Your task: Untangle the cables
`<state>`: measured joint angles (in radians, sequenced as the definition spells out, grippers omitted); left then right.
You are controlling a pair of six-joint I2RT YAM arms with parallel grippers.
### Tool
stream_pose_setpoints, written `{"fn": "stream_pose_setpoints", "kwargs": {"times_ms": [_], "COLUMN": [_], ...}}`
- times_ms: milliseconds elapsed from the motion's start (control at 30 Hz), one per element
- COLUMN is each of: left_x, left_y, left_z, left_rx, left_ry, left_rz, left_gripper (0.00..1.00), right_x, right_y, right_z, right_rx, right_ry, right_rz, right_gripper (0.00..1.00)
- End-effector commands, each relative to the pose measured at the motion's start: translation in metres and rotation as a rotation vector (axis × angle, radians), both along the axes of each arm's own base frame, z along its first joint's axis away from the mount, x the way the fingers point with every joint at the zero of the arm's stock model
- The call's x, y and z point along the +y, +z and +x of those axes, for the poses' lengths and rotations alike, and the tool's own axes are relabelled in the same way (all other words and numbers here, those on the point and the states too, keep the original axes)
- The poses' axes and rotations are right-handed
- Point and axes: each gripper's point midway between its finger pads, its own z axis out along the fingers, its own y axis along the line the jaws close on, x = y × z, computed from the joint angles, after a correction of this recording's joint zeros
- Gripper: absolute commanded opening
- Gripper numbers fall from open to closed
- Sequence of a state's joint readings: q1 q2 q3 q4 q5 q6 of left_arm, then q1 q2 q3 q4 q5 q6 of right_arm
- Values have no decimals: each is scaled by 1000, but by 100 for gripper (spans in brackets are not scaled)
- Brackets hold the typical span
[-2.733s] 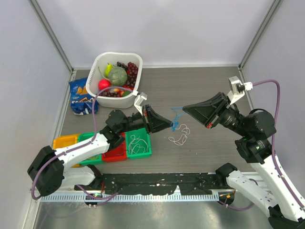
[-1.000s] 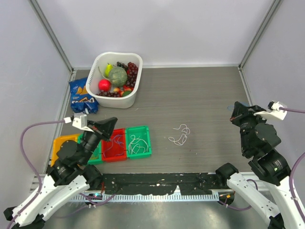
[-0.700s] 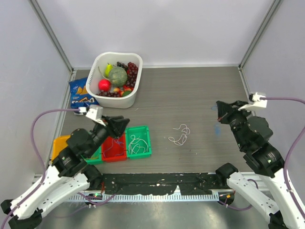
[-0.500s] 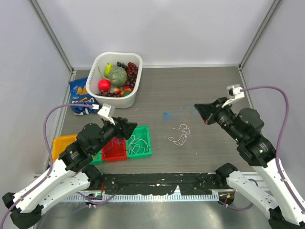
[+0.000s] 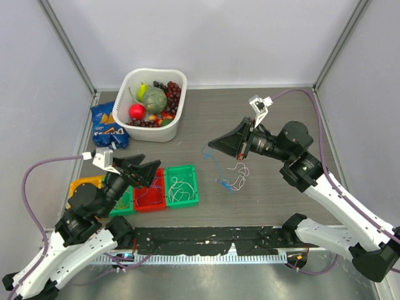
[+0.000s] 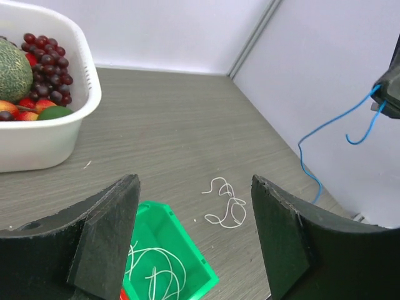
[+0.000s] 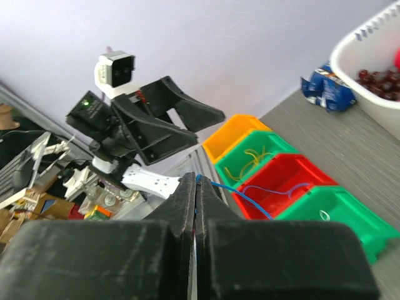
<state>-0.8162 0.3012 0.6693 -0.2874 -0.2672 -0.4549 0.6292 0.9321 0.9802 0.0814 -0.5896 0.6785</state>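
Observation:
My right gripper [image 5: 211, 144] hangs over the middle of the table, shut on a thin blue cable [image 5: 222, 182] that dangles down to the white cables [image 5: 236, 177] lying tangled on the tabletop. In the right wrist view the shut gripper [image 7: 196, 181] pinches the blue cable [image 7: 250, 203], which trails toward the red bin [image 7: 284, 172]. My left gripper [image 5: 152, 170] is open above the bins with nothing in it. Between its wide-spread fingers [image 6: 106, 237] I see the white cables [image 6: 226, 203] and, off to the right, the hanging blue cable [image 6: 331, 122].
A row of small bins sits at the front left: yellow [image 5: 84, 185], green [image 5: 128, 201], red [image 5: 150, 195] and green [image 5: 181, 185], the last holding white wires. A white fruit basket [image 5: 154, 103] and a blue snack bag [image 5: 106, 128] are at the back left.
My right arm has swung left over the table centre, carrying the blue cable. My left gripper has opened and moved left from the table centre to over the bins.

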Motion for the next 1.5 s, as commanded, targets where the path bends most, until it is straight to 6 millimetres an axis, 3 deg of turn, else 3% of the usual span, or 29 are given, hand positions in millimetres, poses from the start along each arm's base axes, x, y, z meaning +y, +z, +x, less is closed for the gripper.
{"fn": "stream_pose_setpoints", "kwargs": {"times_ms": [0, 133, 267, 467, 567, 700, 867, 933, 1133, 1300, 1333, 1367, 1467], "left_x": [15, 21, 16, -13, -43, -73, -73, -74, -86, -102, -105, -109, -118], "left_y": [2, 6, -4, -30, -30, -14, 17, 26, 39, 59, 61, 62, 68], "left_z": [-2, -6, -6, -3, -12, -27, -26, -21, -2, -7, -6, -7, -9], "left_rx": [-2, -10, 27, 97, 65, -14, -115, -128, -146, -228, -230, -233, -250], "left_ry": [51, 55, 42, -49, -203, -387, -385, -370, -345, -427, -439, -455, -499], "left_rz": [-25, -14, 3, -15, -43, -91, -110, -105, -35, -18, -11, -5, -2], "left_gripper": [76, 78, 80, 79, 82, 81, 85, 99, 100, 100, 99, 91, 53], "right_x": [17, 39, 52, 53, 51, 48, 42, 42, 43, 45, 45, 46, 47], "right_y": [60, 61, 64, 82, 87, 85, 72, 67, 60, 60, 60, 59, 59], "right_z": [-28, -40, -44, -55, -59, -59, -61, -62, -73, -76, -76, -77, -77], "right_rx": [-130, -134, -132, -142, -144, -133, -123, -118, -102, -102, -101, -99, -93], "right_ry": [94, 136, 146, 195, 202, 193, 174, 183, 246, 262, 267, 271, 278], "right_rz": [135, 134, 125, 176, 186, 166, 125, 120, 123, 124, 125, 125, 129], "right_gripper": [1, 1, 1, 1, 1, 1, 1, 1, 1, 1, 1, 1, 1]}}
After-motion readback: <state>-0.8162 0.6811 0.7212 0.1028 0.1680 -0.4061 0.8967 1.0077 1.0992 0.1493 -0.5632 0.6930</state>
